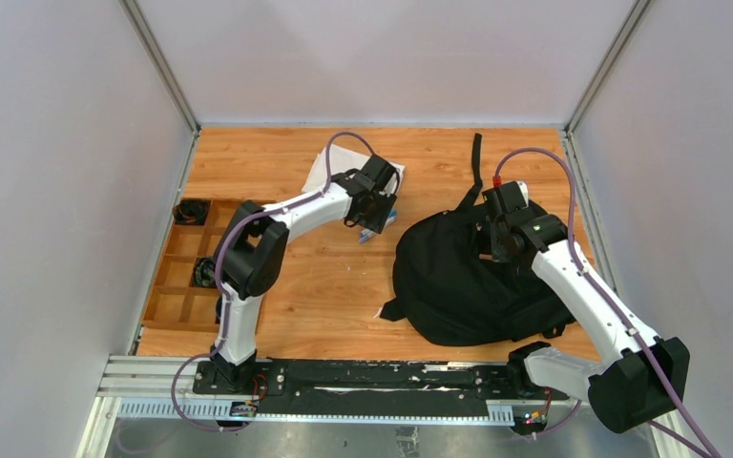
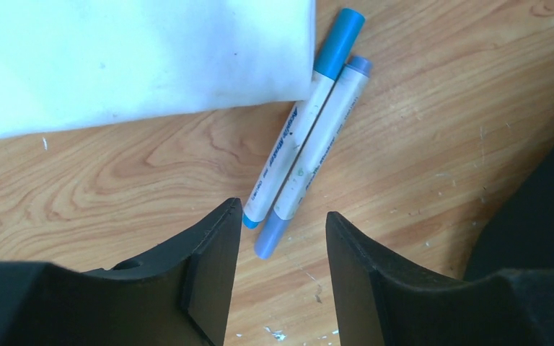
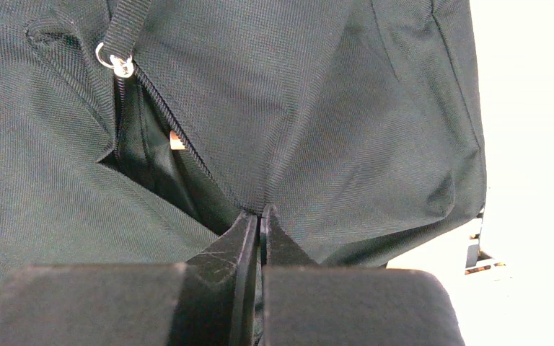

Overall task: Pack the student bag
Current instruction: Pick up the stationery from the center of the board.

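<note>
**On the table: left arm over markers, right arm pinching bag open**

At far left a wooden divider tray (image 1: 179, 279) sits against the wall, not in play. The left gripper (image 2: 282, 211) hovers just above the table (image 1: 315, 296), jaws part open and holding nothing. They straddle the near ends of two markers (image 2: 322, 133) lying side by side and touching, far ends at the white cloth (image 2: 137, 58) edge. This looks like lining up a grab. Right of centre lies the student bag (image 1: 458, 277), slumped flat. The right gripper (image 3: 261, 210) is clamped on a fold of its fabric at the far end of the slit from the zipper pull (image 3: 121, 66). Probably it is holding the unzipped slit open for loading.
</note>
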Robot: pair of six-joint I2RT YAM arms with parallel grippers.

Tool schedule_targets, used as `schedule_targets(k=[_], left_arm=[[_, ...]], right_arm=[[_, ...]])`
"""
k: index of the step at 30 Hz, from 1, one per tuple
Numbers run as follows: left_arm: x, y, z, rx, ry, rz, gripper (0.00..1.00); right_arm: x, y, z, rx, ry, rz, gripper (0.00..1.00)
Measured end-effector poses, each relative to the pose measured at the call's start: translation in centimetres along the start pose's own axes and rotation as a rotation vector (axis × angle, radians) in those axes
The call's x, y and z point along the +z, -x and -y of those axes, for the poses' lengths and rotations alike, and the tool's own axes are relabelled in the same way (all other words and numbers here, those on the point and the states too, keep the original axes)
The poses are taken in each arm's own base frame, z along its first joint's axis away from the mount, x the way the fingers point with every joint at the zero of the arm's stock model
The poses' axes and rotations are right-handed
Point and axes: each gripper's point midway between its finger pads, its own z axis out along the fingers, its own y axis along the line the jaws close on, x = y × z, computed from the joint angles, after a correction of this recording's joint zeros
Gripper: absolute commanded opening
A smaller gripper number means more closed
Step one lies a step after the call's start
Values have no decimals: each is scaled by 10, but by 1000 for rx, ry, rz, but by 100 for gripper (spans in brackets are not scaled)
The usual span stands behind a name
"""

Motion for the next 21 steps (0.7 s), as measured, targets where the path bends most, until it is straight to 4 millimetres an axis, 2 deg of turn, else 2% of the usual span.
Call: schedule_targets(k=[8,14,21], left_arm=[[9,6,-8,-27,24,24,50],[28,4,-11,-41,27,11,48],[30,10,-12,-50,28,33,46]], right_arm=[[0,0,-1,0,4,-1,0],[0,0,-1,0,3,-1,0],[0,0,-1,0,3,-1,0]])
